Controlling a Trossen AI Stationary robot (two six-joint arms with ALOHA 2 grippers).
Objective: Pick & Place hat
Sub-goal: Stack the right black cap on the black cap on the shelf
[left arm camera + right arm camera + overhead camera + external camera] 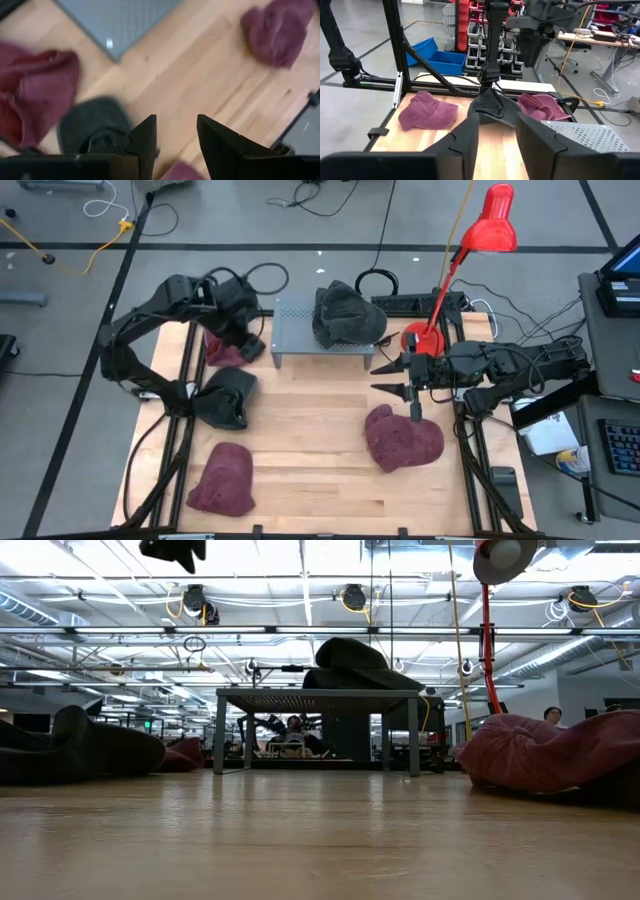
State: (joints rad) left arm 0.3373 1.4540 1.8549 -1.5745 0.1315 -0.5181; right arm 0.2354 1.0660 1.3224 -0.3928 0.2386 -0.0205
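A dark grey hat (347,315) (355,665) rests on top of the grey perforated stand (295,330) at the table's far middle. A second dark hat (226,396) (92,122) (492,107) lies on the wood at the left. Three maroon hats lie flat: one at the far left (224,352) (35,92), one at the near left (222,478), and one at the right (403,437). My left gripper (254,348) (175,137) hangs open above the table by the stand's left end, pointing down. My right gripper (383,378) (497,132) is open, held level over the table's right half and pointing left. Neither holds anything.
A red desk lamp (487,225) stands at the far right corner, its base (418,337) beside the stand. Black frame rails (470,450) run along the table's left and right edges. Bare wood (310,430) lies between the hats in the middle.
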